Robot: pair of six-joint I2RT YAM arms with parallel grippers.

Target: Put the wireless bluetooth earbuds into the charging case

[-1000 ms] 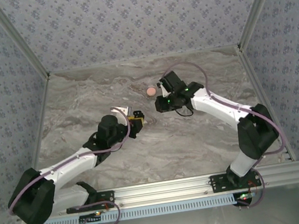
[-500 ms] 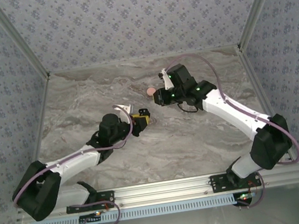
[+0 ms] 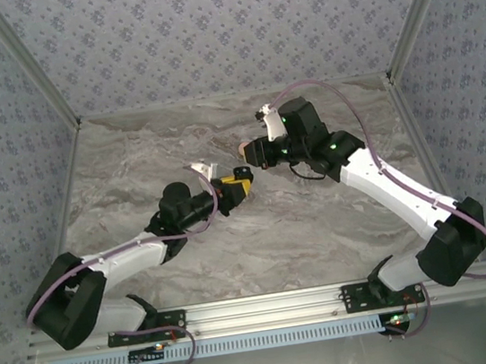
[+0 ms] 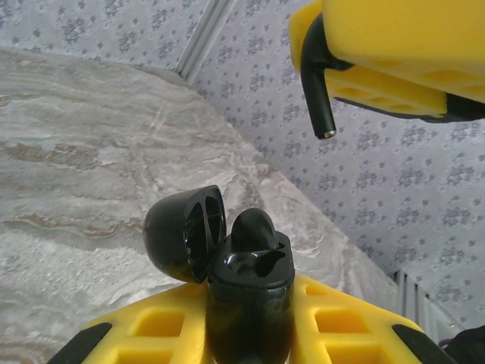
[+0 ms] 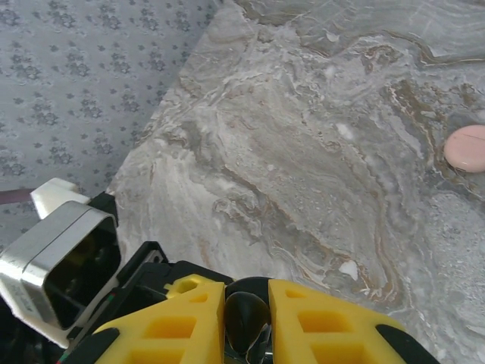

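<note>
The left pincer [image 3: 237, 192] is out over the middle of the marbled surface [image 3: 322, 225], its yellow fingers [image 4: 356, 334] pressed against the sides of a black charging case [image 4: 250, 299]. The case stands upright between them with its lid [image 4: 186, 235] swung open to the left. A rounded black shape [image 4: 254, 221] rises from the far side of the case's open top; I cannot tell whether it is an earbud or part of the case.

The right pincer [image 3: 253, 153] reaches in from the far right and hangs just beyond the left one, the two close together but apart. Seen from the left wrist, it sits above and to the right of the open case. It pinches a black earbud [image 4: 318, 98], whose stem points down out of the yellow fingers and is well clear of the case. From the right wrist the same earbud [image 5: 244, 322] shows as a dark glossy piece squeezed in the narrow gap of the right pincer [image 5: 246, 303].

A pale pink disc [image 5: 466, 148] lies flat on the surface, off to the right of that view. In the overhead view it peeks out just beside the right pincer.
</note>
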